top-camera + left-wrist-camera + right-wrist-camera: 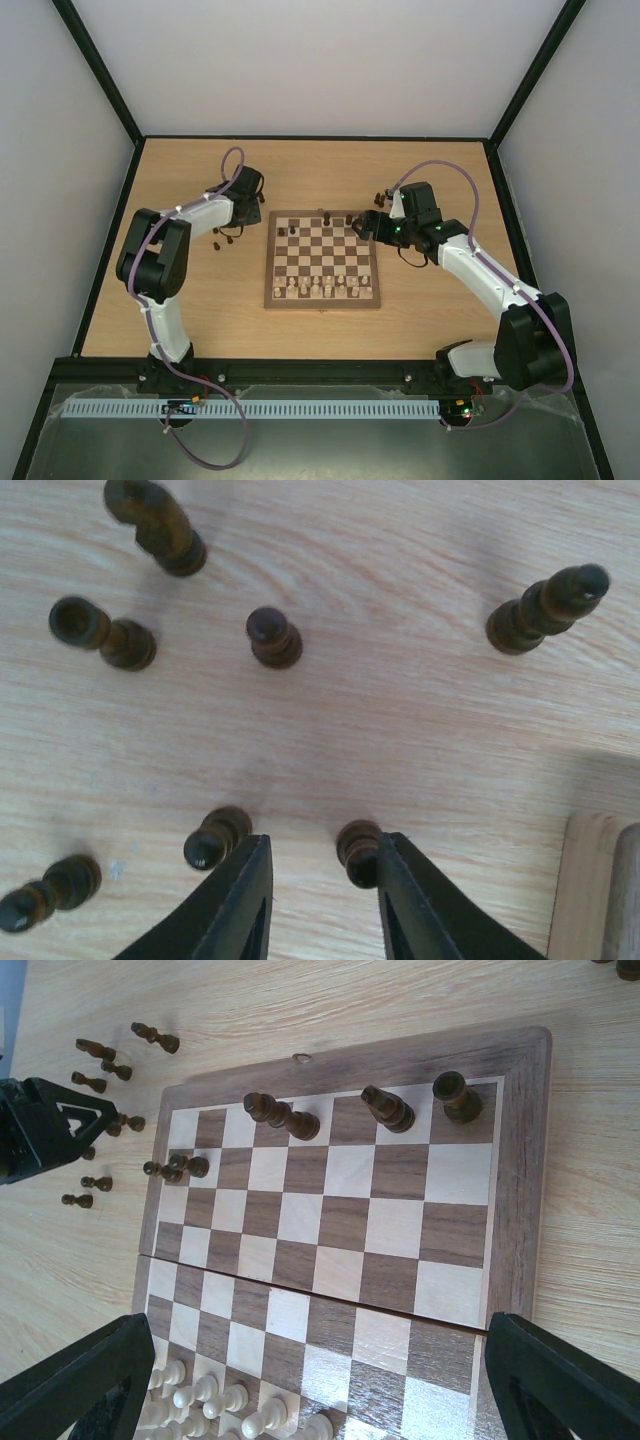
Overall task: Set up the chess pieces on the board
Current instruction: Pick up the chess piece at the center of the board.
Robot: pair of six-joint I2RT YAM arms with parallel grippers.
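Left gripper (325, 842): Hung low over the table (400, 730), just left of the board (322, 304), its jaws partly apart. It clasped nothing.
Small piece (358, 852): Stood upright between those jaws, close against one finger (425, 905), with a gap of bare wood between it and the other.
Right gripper (320, 1385): Spread wide and empty, poised above the board near its far right corner.
Dark pieces (273, 637): Several more were scattered on the table around the left gripper, each apart from the rest. One of them stood just outside the jaws. Others were already on the board's far side, with tall ones along the back row and two small ones a row nearer, toward the left edge. A few more lay on the table beyond the far right corner, too small to make out.
Board: Lay flat at mid-table between the two arms, its brown frame square to the near edge.
Pale pieces (210, 1395): Stood ranked along the board's two nearest rows.
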